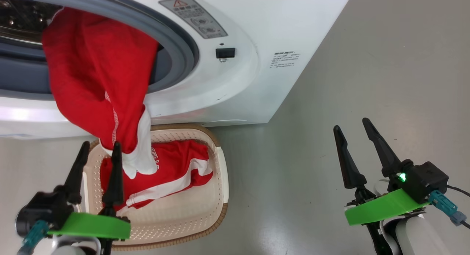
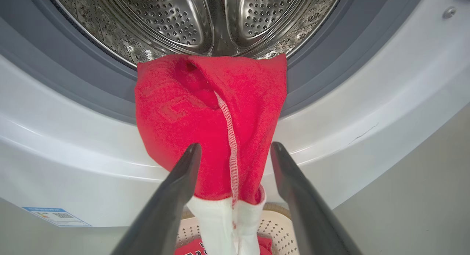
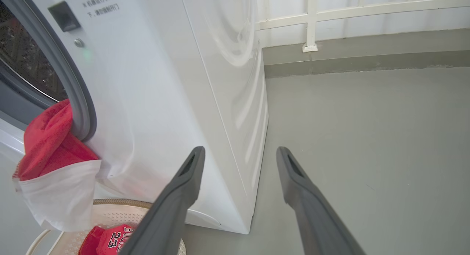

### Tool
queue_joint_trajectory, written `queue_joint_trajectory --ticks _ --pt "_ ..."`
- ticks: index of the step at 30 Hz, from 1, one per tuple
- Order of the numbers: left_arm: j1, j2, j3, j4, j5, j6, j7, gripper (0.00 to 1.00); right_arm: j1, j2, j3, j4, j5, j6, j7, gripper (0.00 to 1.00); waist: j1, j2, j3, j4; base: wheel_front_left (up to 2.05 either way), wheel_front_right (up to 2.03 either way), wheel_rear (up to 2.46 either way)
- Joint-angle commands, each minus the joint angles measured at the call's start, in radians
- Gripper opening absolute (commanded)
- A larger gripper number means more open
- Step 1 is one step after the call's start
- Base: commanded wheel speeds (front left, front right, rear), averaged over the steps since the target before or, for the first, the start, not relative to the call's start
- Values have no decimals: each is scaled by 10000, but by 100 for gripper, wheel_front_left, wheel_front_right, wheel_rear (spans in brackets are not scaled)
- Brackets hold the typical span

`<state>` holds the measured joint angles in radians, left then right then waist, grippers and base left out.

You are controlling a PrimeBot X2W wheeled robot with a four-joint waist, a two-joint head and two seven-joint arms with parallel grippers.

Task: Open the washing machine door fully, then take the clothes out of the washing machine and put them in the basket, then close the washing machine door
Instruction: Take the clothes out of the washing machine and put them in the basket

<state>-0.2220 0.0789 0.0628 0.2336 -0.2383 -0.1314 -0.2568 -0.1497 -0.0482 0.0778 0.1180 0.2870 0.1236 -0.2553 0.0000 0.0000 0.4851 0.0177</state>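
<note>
On floor (image 1: 330, 82), directly before washing machine (image 1: 257, 45), below drum (image 2: 183, 20) opening: basket (image 1: 220, 174).
Out of drum, over door ring, lower end above basket: hanging garment (image 1: 91, 71).
Inside basket: second garment (image 1: 180, 163).
Either side of hanging end: left claw (image 1: 101, 144) fingers.
Well right, over floor: right claw (image 1: 350, 123).

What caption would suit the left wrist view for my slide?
Open left gripper before a red garment draped from the washing machine over the basket.
</note>
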Motion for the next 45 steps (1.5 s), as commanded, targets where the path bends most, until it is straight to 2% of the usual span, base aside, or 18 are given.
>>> queue_joint_trajectory --ticks 1,10,17,24,36,42,45 --pt "312 161 384 -401 47 8 -49 100 123 -20 211 -187 -152 71 -65 100 0 0 -31 -1 0 0 0" --pt "1013 -50 569 -1439 57 8 -49 100 201 -20 164 -194 -169 71 -65 100 0 0 -111 -30 0 0 0" --pt "982 -98 480 -1512 130 8 -49 100 219 -20 158 -170 -172 71 -65 100 0 0 -159 -38 0 0 0" --pt "358 165 212 -1362 -77 8 -49 100 195 -20 123 -166 -162 71 -65 100 0 0 -133 38 0 0 0" --pt "-2759 1352 -132 -31 -844 8 -49 100 -75 -20 138 -202 -165 71 -65 100 0 0 269 49 0 0 0" --pt "-4424 2038 -1237 2412 -1806 8 -49 100 -169 -20 179 -202 -114 71 -65 100 0 0 416 -70 0 0 0" --pt "-5003 2223 -1629 3097 -2203 8 -49 100 -196 -20 191 -201 -94 71 -65 100 0 0 462 -109 0 0 0"
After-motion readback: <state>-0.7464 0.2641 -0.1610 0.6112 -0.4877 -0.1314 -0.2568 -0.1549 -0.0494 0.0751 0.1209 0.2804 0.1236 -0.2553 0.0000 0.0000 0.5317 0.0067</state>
